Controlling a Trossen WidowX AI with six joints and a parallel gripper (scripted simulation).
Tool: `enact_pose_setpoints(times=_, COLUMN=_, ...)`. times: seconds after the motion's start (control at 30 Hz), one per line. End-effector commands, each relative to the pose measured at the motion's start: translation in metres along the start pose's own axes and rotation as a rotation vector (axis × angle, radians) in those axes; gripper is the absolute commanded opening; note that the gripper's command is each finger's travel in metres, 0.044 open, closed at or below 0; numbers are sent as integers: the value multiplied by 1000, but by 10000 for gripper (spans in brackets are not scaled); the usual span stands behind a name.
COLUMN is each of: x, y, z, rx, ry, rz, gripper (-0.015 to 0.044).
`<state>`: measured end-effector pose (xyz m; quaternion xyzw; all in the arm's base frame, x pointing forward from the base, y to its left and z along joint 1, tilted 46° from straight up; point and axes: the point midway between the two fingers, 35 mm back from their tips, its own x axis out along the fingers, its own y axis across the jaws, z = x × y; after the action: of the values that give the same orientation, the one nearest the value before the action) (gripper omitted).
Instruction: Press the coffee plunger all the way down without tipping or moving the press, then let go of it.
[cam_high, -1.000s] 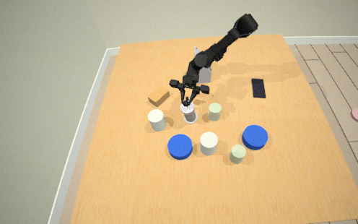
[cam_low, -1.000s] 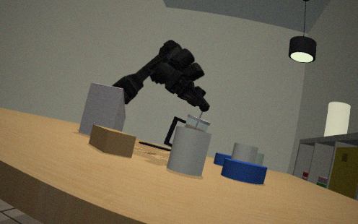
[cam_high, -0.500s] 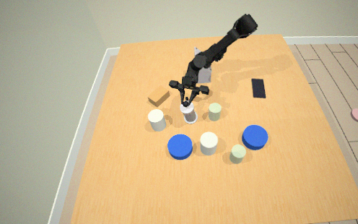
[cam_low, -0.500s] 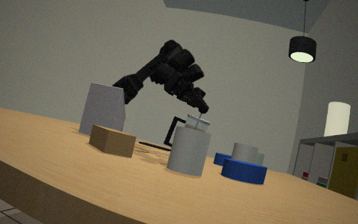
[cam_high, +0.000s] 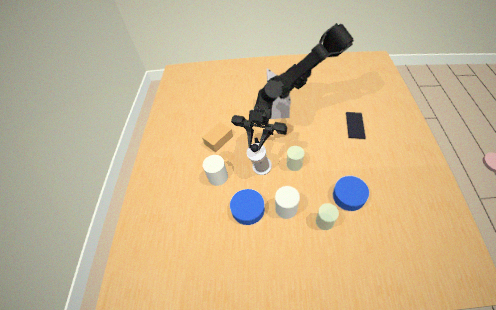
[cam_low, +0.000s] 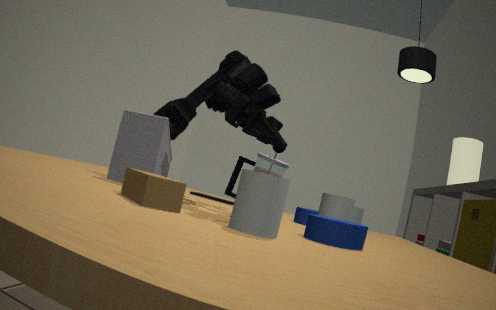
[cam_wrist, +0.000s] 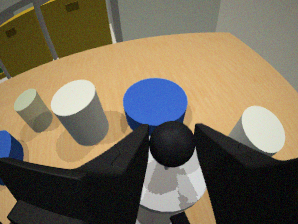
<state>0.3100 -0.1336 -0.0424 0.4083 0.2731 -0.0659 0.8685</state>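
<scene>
The coffee press (cam_high: 261, 164) (cam_low: 271, 164) (cam_wrist: 172, 192) stands upright on the table, with a clear body and a pale lid. In the exterior view a white cylinder hides most of its body. Its black plunger knob (cam_high: 255, 148) (cam_wrist: 172, 150) is just above the lid, and a short length of thin rod shows between them in the exterior view. My gripper (cam_high: 255, 146) (cam_low: 280, 147) (cam_wrist: 171, 130) is shut on the knob, with one finger at each side of it. The plunger's filter inside the press cannot be made out.
A white cylinder (cam_high: 216, 171) (cam_low: 259, 205) and a pale green cylinder (cam_high: 295, 158) flank the press. A blue disc (cam_high: 247, 206) (cam_wrist: 155, 100) and another white cylinder (cam_high: 287, 202) lie beyond it. A brown block (cam_high: 217, 137) and a grey wedge (cam_low: 140, 145) are near the arm.
</scene>
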Motion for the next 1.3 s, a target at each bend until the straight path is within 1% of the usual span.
enact_pose_setpoints(times=0.0, x=0, y=0, z=0, rx=0, ry=0, rz=0, gripper=113)
enact_pose_setpoints(times=0.27, x=0, y=0, z=0, rx=0, ry=0, rz=0, gripper=113)
enact_pose_setpoints(times=0.67, x=0, y=0, z=0, rx=0, ry=0, rz=0, gripper=428)
enact_pose_setpoints(times=0.7, x=0, y=0, z=0, rx=0, ry=0, rz=0, gripper=440)
enact_pose_setpoints(times=0.87, x=-6, y=0, z=7, rx=-1, ry=4, rz=-3, gripper=440)
enact_pose_setpoints(times=0.97, x=-22, y=1, z=22, rx=-2, ry=13, rz=-5, gripper=440)
enact_pose_setpoints(times=1.13, x=-63, y=8, z=48, rx=1, ry=21, rz=-3, gripper=440)
enact_pose_setpoints(times=1.27, x=-69, y=9, z=49, rx=2, ry=22, rz=-2, gripper=440)
